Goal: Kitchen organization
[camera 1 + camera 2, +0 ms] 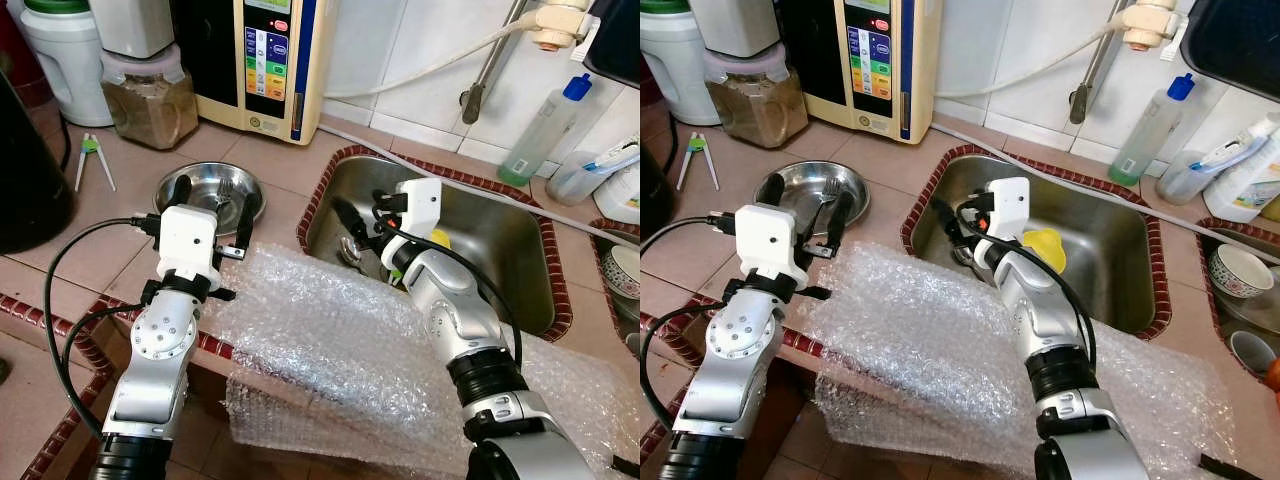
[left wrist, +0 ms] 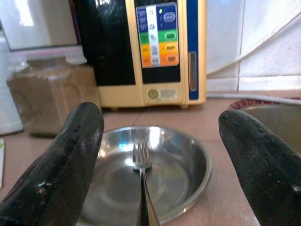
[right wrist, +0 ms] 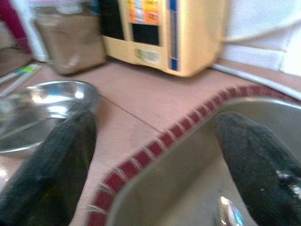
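Note:
A steel bowl (image 1: pixel 190 190) with a fork (image 2: pixel 142 183) lying in it sits on the pink tiled counter, left of the sink (image 1: pixel 500 240). My left gripper (image 1: pixel 213 205) hovers open just over the bowl's near side, one finger at each side of the fork. My right gripper (image 1: pixel 362 222) is open and points level above the sink's left end, near its red tiled rim (image 3: pixel 141 160). Shiny metal ware (image 1: pixel 352 252) and a yellow item (image 1: pixel 1045 246) lie in the sink below it. Neither gripper holds anything.
A sheet of bubble wrap (image 1: pixel 330 340) drapes over the counter's front edge under both arms. A cream water machine (image 1: pixel 270 60), a jar of brown powder (image 1: pixel 150 105) and training chopsticks (image 1: pixel 92 160) stand behind the bowl. Bottles (image 1: pixel 540 130) and a small bowl (image 1: pixel 1238 268) lie right of the sink.

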Robot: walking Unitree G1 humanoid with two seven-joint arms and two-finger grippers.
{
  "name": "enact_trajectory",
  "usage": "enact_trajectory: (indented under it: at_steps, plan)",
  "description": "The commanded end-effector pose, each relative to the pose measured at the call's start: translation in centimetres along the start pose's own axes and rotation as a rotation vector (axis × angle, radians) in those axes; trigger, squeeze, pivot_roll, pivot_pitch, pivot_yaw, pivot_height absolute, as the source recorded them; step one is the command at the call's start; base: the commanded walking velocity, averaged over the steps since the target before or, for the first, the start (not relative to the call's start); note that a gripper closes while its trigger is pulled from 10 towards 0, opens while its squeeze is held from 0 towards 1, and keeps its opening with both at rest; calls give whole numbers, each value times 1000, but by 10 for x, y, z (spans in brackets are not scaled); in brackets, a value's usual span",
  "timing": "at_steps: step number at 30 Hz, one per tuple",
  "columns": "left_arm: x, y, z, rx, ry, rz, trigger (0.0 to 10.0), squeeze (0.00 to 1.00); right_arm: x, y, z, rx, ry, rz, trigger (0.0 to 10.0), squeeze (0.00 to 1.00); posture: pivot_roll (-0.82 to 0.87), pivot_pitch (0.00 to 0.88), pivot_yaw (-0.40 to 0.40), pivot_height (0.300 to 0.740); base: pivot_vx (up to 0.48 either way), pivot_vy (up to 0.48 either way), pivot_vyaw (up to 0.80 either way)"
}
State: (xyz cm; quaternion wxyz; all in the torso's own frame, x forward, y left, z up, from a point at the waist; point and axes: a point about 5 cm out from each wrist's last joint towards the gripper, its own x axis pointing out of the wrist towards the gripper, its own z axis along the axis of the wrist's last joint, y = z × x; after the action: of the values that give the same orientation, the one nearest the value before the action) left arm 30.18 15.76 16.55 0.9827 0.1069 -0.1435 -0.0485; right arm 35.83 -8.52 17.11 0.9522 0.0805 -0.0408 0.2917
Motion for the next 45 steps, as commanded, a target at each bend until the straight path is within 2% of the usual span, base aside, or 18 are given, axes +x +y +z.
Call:
enact_trajectory:
  at_steps: [1, 3, 4, 5, 6, 7, 15, 16, 17, 19, 20, 21, 22, 23, 45]
  plan:
    - [-4, -3, -8, 7, 29, 7, 10000, 1000, -3, 2, 5, -15, -12, 41, 10000, 1000, 140, 99, -116, 740, 0, 0, 0]
    - [-5, -2, -11, 6, 34, 10, 10000, 1000, -4, 4, 6, -23, -15, 52, 10000, 1000, 140, 99, -116, 740, 0, 0, 0]
    - [-6, -2, -13, 7, 42, 14, 10000, 941, -5, 4, 6, -30, -14, 57, 10000, 1000, 138, 98, -114, 740, 0, 0, 0]
    - [-6, -2, -14, 8, 48, 17, 10000, 941, -5, 5, 7, -34, -13, 61, 10000, 1000, 138, 98, -114, 740, 0, 0, 0]
    - [-7, -2, -17, -1, 62, 19, 10000, 71, -7, 6, 6, -38, -10, 72, 10000, 1000, 137, 97, -115, 740, 0, 0, 0]
    - [-8, -1, -19, -3, 67, 21, 10000, 0, -7, 7, 6, -36, -9, 78, 10000, 1000, 137, 97, -115, 740, 0, 0, 0]
    - [-10, -4, -38, -46, 164, 2, 10000, 0, -12, 28, 7, -39, 12, 231, 10000, 1000, 133, 92, -115, 740, 0, 0, 0]
    - [-10, -5, -39, -55, 169, -6, 8980, 0, -12, 29, 6, -34, 15, 247, 10000, 1000, 133, 92, -115, 740, 0, 0, 0]
    - [-10, -6, -40, -63, 171, -10, 8980, 0, -13, 31, 6, -31, 18, 258, 10000, 1000, 133, 92, -115, 740, 0, 0, 0]
    - [-10, -8, -41, -75, 176, -24, 4588, 0, -15, 35, 5, -26, 32, 292, 10000, 1000, 132, 93, -115, 740, 0, 0, 0]
    - [-10, -8, -42, -82, 176, -30, 2196, 0, -17, 38, 3, -23, 47, 321, 10000, 584, 132, 93, -115, 740, 0, 0, 0]
    - [-10, -8, -42, -85, 176, -32, 2196, 0, -18, 40, 2, -20, 54, 335, 10000, 584, 131, 96, -116, 740, 0, 0, 0]
    - [-10, -9, -42, -88, 175, -36, 0, 0, -20, 43, 0, -21, 66, 354, 10000, 314, 131, 97, -116, 740, 0, 0, 0]
    - [-11, -9, -42, -89, 175, -38, 0, 0, -21, 43, -1, -25, 71, 356, 10000, 0, 131, 97, -116, 740, 0, 0, 0]
    - [-11, -2, -43, -88, 178, -32, 0, 0, -18, 40, 1, -31, 77, 325, 10000, 0, 135, 97, -120, 740, 0, 0, 0]
